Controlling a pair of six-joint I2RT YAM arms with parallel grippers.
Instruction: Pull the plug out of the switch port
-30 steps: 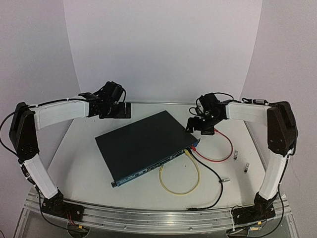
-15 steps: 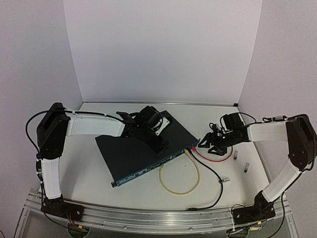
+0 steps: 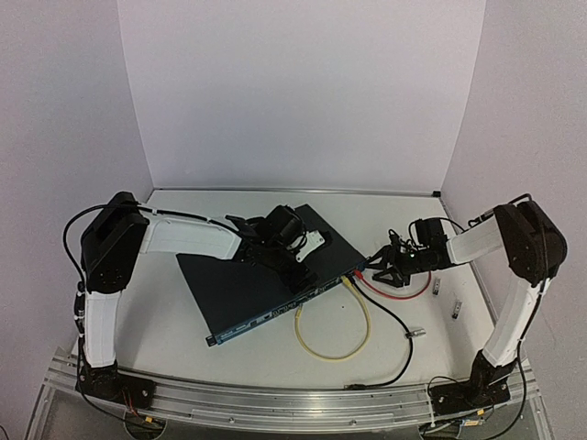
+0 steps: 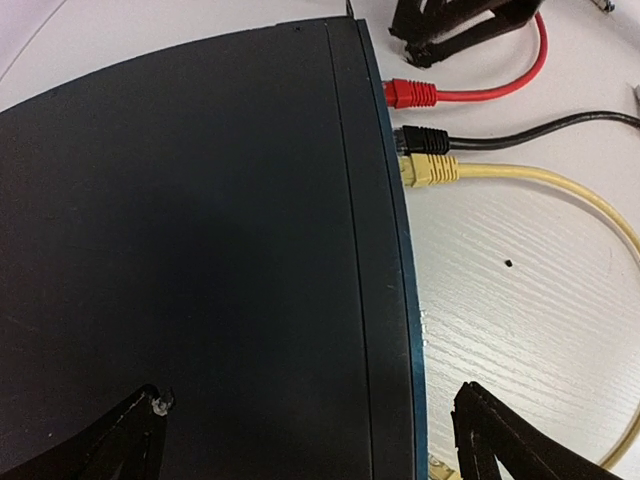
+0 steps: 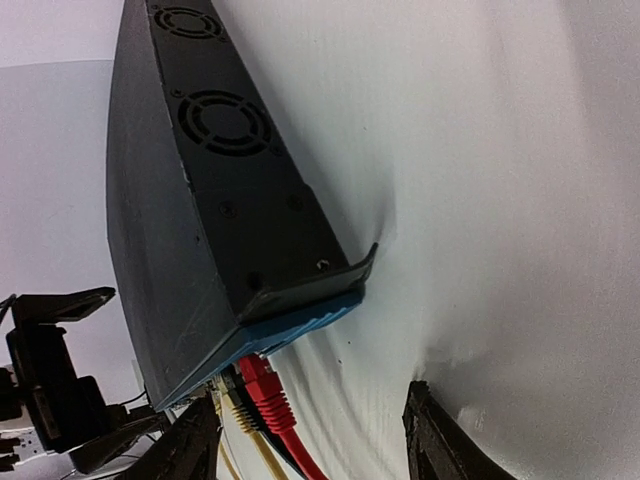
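Note:
The switch (image 3: 257, 275) is a flat dark blue-black box lying at an angle mid-table. A red plug (image 3: 360, 271), a black plug (image 4: 422, 138) and a yellow plug (image 3: 348, 280) sit in ports at the right end of its front face. My left gripper (image 3: 301, 268) hovers open over the switch's top near the front edge, its fingers (image 4: 495, 435) set wide with nothing between them. My right gripper (image 3: 381, 270) is low at the switch's right corner and open. In the right wrist view the red plug (image 5: 265, 390) lies between its fingers (image 5: 430, 435), nearer the left one and untouched.
A red cable (image 3: 408, 293) loops under the right gripper. A yellow cable (image 3: 330, 353) loops in front of the switch, and a black cable (image 3: 396, 362) runs toward the near rail. Small metal parts (image 3: 437, 286) (image 3: 454, 312) (image 3: 416, 334) lie to the right.
The left arm swung from the back left onto the switch's top. The right gripper dropped from the back right to the switch's corner by the red plug, and its jaws narrowed.

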